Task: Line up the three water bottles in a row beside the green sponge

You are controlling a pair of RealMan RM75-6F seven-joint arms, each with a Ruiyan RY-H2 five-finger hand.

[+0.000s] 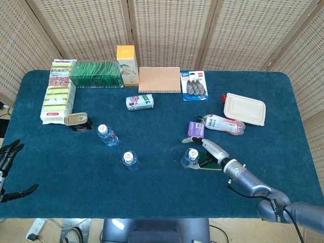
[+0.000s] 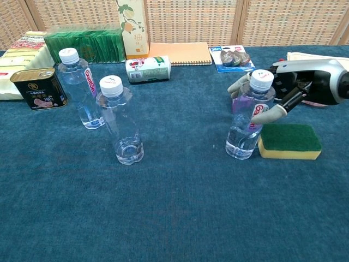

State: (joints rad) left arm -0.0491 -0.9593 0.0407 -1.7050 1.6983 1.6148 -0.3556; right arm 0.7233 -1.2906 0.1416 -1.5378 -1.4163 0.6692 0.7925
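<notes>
Three clear water bottles with white caps are on the blue cloth. One bottle (image 2: 79, 90) (image 1: 107, 135) stands at the left by a tin, and a second bottle (image 2: 123, 123) (image 1: 130, 160) stands in front of it. The third bottle (image 2: 246, 126) (image 1: 191, 158) stands upright at the right, its base touching the left end of the green sponge (image 2: 289, 141) (image 1: 205, 163). My right hand (image 2: 283, 90) (image 1: 211, 150) grips that bottle near its top, thumb across the front. Far off at the table's left edge, my left hand (image 1: 7, 158) hangs with fingers spread, holding nothing.
A black tin (image 2: 35, 87) sits beside the left bottle. Further back are a lying can (image 2: 147, 69), an orange notebook (image 2: 180, 53), green packs (image 2: 82, 43), a carton (image 2: 131, 27) and a blister pack (image 2: 234, 57). A purple box (image 1: 195, 129), a lying bottle (image 1: 225, 124) and a beige container (image 1: 245, 108) lie behind the sponge.
</notes>
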